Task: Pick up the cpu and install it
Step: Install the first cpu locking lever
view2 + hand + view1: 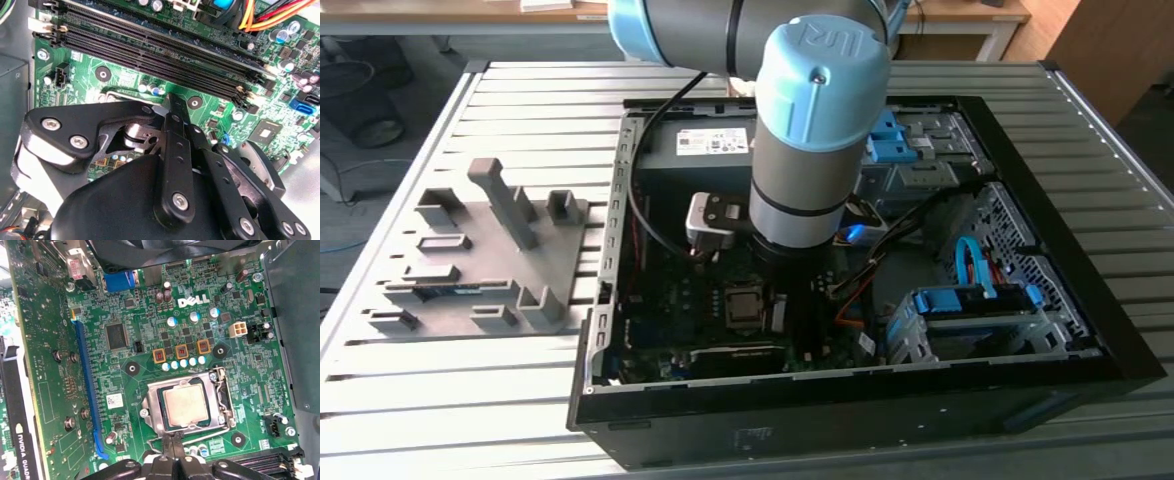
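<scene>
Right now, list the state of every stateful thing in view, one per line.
cpu: seated flat in the socket frame, metal top showing.
socket frame: lying around the cpu.
gripper: fingertips together, just beside the socket frame, holding nothing.
computer case: side open, lying on the table.
memory slots: one holds a memory stick, the others empty.

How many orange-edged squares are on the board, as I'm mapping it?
3, in one row near the cpu in the first wrist view: end square, middle square, other end square. More may be hidden.
</scene>
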Motion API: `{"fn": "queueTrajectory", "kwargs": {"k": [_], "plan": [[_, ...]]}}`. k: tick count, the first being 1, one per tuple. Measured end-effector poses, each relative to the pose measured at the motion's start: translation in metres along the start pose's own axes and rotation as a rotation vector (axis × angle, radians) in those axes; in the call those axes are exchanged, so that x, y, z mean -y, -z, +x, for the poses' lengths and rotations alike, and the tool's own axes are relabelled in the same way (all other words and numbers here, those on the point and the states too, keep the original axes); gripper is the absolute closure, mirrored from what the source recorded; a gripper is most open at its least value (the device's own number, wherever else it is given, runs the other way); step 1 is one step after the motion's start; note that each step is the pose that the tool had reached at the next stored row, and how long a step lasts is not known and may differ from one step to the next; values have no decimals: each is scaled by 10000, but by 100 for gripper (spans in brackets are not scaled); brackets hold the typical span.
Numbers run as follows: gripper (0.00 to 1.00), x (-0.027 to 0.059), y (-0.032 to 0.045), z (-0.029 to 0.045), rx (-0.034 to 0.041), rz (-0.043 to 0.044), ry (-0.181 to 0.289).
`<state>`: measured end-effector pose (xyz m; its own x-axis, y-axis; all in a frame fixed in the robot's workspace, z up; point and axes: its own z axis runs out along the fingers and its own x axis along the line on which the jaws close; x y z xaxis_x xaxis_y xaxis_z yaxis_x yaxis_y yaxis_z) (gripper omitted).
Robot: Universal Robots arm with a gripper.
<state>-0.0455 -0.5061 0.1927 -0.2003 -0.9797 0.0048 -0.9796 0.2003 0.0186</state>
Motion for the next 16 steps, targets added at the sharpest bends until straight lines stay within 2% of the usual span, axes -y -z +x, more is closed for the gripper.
{"fn": "queueTrajectory", "kwargs": {"k": [16], "plan": [[90,31,-11,52,1,-14,0]]}}
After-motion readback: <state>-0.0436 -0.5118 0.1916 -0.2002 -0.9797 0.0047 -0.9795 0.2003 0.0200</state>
